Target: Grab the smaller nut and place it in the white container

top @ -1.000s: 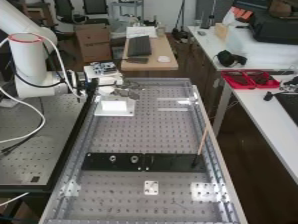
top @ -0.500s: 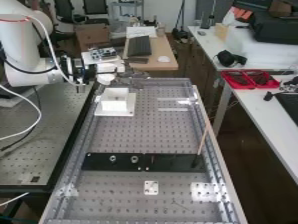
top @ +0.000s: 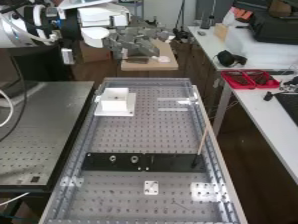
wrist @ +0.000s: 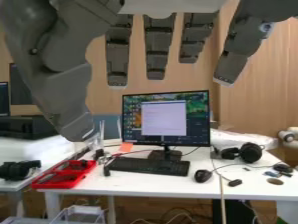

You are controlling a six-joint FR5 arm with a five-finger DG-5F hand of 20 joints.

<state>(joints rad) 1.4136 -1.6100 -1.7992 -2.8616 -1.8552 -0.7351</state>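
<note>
A white desk [top: 258,105] lines the right over dark brown floor [top: 234,172], a tan table [top: 156,65] stands far off, and pale wood panelling [wrist: 263,102] covers a wall.

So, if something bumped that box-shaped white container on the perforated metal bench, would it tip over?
Probably not: the box-shaped white container looks squat, on a wider flat white base. Its straight walls suggest it's stiff. Unless fastened, which I can't tell, that flat base might slide.

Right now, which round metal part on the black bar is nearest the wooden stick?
The right-hand nut in the high view, on the stick's side.
</note>
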